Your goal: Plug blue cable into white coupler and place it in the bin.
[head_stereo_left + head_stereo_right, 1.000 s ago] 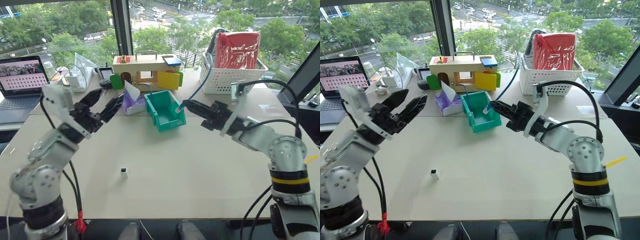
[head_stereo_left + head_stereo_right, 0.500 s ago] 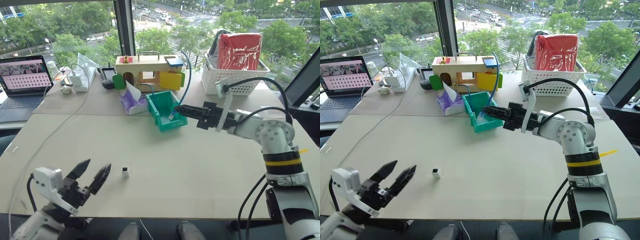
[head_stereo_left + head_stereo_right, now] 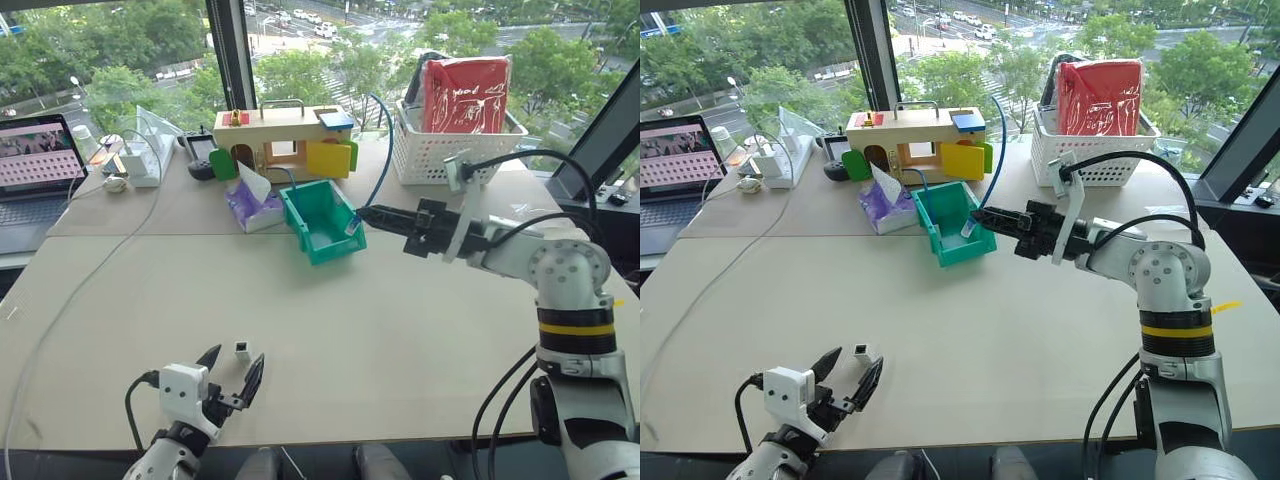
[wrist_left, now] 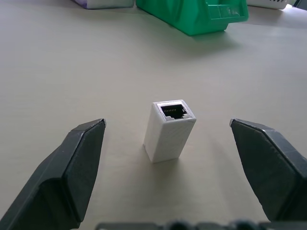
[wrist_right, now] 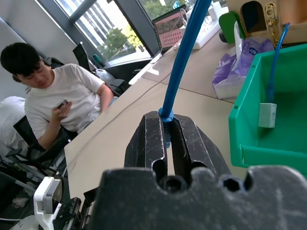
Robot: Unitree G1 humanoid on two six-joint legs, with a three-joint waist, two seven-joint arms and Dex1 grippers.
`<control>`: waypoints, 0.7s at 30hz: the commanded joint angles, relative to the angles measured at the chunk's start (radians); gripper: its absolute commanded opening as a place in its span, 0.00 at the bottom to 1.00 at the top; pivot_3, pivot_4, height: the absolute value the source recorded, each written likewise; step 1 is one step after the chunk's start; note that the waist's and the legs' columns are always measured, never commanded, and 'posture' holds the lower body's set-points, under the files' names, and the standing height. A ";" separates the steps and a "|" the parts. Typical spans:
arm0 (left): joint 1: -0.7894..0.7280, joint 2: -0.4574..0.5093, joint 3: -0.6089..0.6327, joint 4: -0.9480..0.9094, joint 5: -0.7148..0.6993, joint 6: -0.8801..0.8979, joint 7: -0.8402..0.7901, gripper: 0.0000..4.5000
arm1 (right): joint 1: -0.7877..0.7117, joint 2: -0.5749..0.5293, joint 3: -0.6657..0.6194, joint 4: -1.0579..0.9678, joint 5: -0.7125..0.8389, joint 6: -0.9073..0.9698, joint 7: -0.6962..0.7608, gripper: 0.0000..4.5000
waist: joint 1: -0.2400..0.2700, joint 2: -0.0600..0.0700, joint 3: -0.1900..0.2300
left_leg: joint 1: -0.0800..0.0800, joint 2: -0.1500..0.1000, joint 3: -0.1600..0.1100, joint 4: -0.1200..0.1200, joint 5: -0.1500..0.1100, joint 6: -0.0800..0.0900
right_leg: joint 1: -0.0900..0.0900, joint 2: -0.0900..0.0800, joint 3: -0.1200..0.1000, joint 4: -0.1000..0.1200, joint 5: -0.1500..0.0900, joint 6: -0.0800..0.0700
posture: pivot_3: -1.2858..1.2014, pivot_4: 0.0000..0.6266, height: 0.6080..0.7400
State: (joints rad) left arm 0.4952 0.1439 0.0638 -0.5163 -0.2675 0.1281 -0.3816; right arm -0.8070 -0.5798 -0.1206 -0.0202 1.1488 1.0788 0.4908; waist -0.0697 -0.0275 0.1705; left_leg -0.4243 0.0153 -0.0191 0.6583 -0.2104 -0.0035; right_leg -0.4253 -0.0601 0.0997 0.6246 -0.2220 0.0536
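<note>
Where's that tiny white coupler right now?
The white coupler stands upright on the table near its front edge, on the robot's left, apart from and just ahead of the open left gripper.

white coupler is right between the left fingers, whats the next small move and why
Probably ease the left gripper a little further forward and close it on the white coupler. The coupler stands upright on the table, untouched, centred in the gap of the wide-open jaws. The right gripper is already shut on the blue cable near the bin.

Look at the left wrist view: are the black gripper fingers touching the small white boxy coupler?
No, the white coupler stands untouched between the open left gripper's fingers.
</note>
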 commanded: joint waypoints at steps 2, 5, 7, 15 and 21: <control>-0.048 -0.002 -0.026 0.045 0.017 -0.020 0.017 1.00 | 0.002 -0.008 -0.064 -0.065 0.022 0.027 -0.028 0.00 | 0.000 0.000 0.000 | 0.000 0.000 0.000 0.000 0.000 0.000 | 0.000 0.000 0.000 0.000 0.000 0.000 | 0.52 0.24 0.94; -0.061 -0.004 -0.039 0.067 0.018 -0.020 0.022 1.00 | 0.000 -0.008 -0.077 -0.073 0.024 0.040 -0.038 0.00 | 0.003 0.000 0.000 | 0.001 0.000 0.000 0.001 0.000 0.000 | 0.001 0.000 0.000 0.002 0.000 0.000 | 0.52 0.24 0.94; -0.083 -0.013 -0.045 0.113 0.028 -0.032 0.033 0.88 | -0.003 -0.013 -0.088 -0.078 0.027 0.050 -0.045 0.00 | 0.003 0.000 0.000 | 0.002 0.000 -0.001 0.002 0.000 0.000 | 0.002 0.000 -0.001 0.002 0.000 0.000 | 0.52 0.24 0.94; -0.109 0.024 0.014 0.182 0.003 -0.074 0.009 0.27 | 0.005 -0.007 -0.111 -0.095 0.030 0.067 -0.066 0.00 | 0.008 0.001 -0.001 | 0.005 0.000 -0.001 0.002 0.002 0.001 | 0.004 0.001 -0.001 0.004 0.000 0.000 | 0.52 0.24 0.94; -0.302 0.217 0.118 0.348 -0.091 -0.115 -0.187 0.14 | 0.029 0.013 -0.130 -0.124 0.036 0.059 -0.096 0.00 | 0.007 0.001 -0.001 | 0.006 0.002 -0.002 0.002 0.003 0.001 | 0.003 0.004 -0.002 0.007 -0.001 -0.001 | 0.52 0.24 0.94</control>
State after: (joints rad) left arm 0.2525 0.3051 0.1309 -0.2358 -0.3238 0.0279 -0.4912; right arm -0.7749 -0.5716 -0.2150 -0.0991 1.1616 1.1453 0.4071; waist -0.0625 -0.0261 0.1695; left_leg -0.4176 0.0176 -0.0220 0.6601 -0.2075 -0.0021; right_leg -0.4217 -0.0561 0.0977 0.6318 -0.2230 0.0526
